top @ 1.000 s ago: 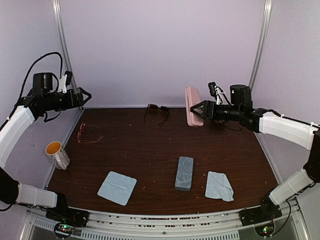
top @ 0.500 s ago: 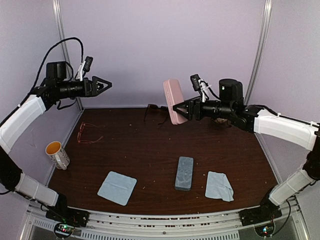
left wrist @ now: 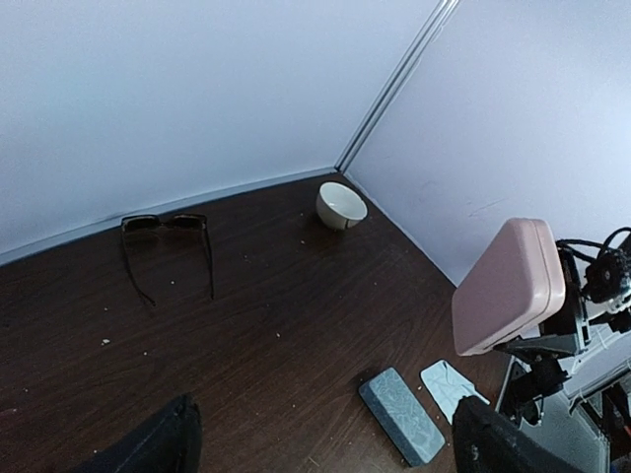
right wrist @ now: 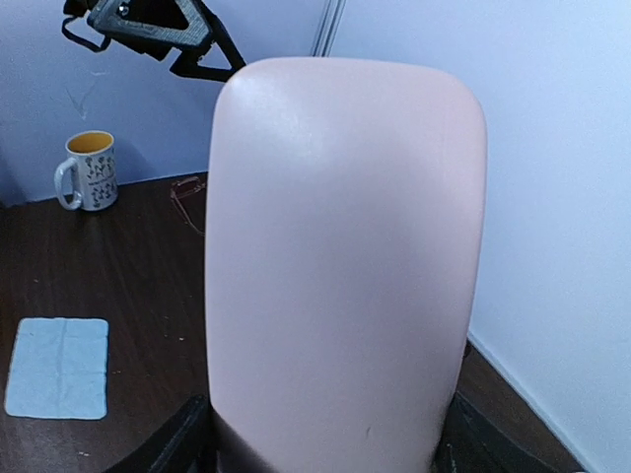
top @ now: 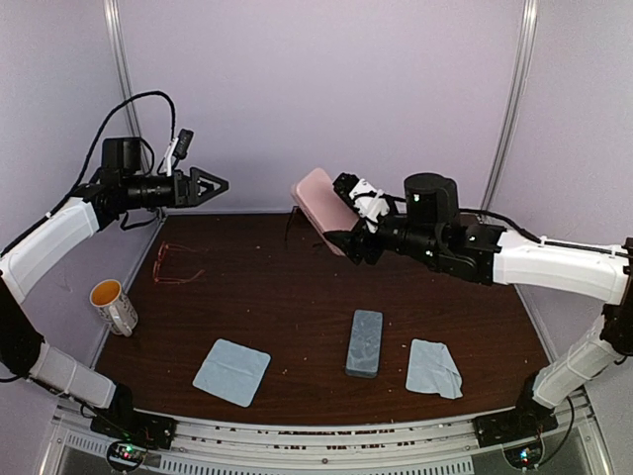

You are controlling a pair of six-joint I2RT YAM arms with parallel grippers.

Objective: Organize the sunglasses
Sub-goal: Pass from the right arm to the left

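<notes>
Left fingers (top: 210, 175) held spread, high above thin reddish-brown wire sunglasses (top: 174, 263); right fingers (right wrist: 187, 441) clamped on pink oblong case (top: 315, 198), dark chunky sunglasses (left wrist: 165, 224) beyond it.

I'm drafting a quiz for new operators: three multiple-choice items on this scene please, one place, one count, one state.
1. Where do the dark sunglasses lie? A) table far edge B) on a cloth C) table near edge
2. How many light-blue cloths lie on the table? A) one B) two C) four
3. The pink case is: A) flat on the table B) on a cloth C) held aloft by the right gripper
Key: 1 A, they sit at the back; 2 B, both lie near the front; 3 C, the gripper clamps its lower end, clear of the table.
</notes>
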